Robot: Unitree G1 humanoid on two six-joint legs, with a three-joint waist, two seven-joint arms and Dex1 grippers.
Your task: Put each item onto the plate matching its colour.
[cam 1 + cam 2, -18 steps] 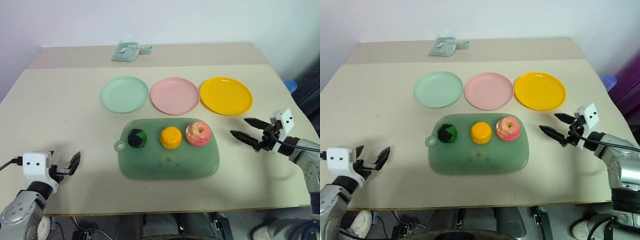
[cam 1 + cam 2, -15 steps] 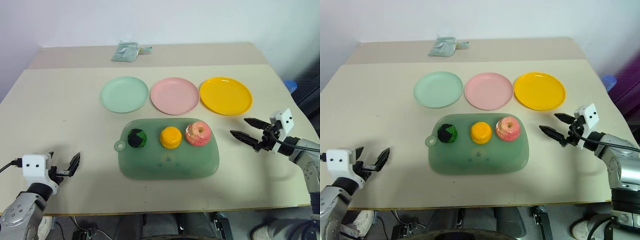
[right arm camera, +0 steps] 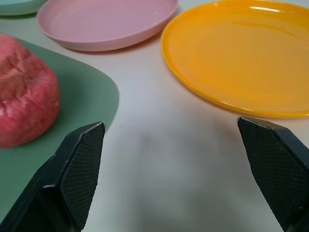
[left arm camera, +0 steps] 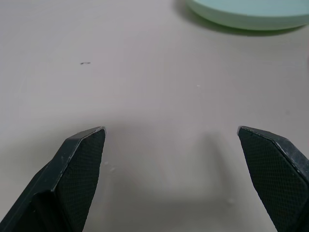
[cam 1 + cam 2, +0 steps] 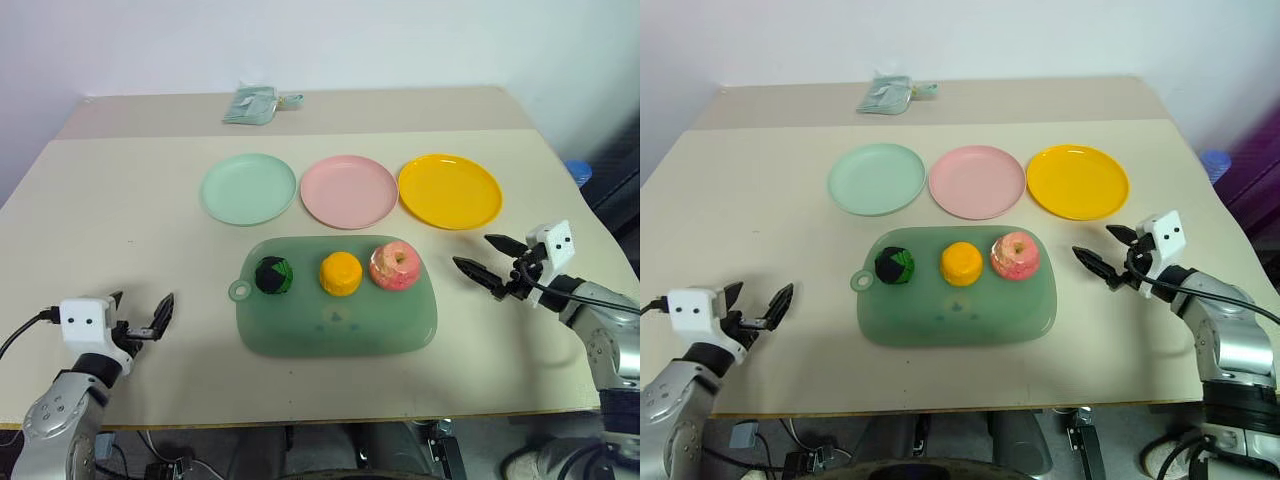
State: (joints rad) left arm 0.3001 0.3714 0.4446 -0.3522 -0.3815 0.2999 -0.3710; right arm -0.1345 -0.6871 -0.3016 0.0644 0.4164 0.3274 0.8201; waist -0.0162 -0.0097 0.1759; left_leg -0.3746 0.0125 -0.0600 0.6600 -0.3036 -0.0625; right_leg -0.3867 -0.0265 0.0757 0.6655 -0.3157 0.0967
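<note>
Right claw (image 5: 488, 268) shifted nearer the pink-red apple (image 5: 394, 266), spread, empty.
Apple: dimpled, on green board (image 5: 337, 330), just beside claw.

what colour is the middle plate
Pink; the pink plate shows best in the left eye view.

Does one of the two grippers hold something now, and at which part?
Nothing is held. The left gripper and right gripper are both open and empty above the table.
</note>
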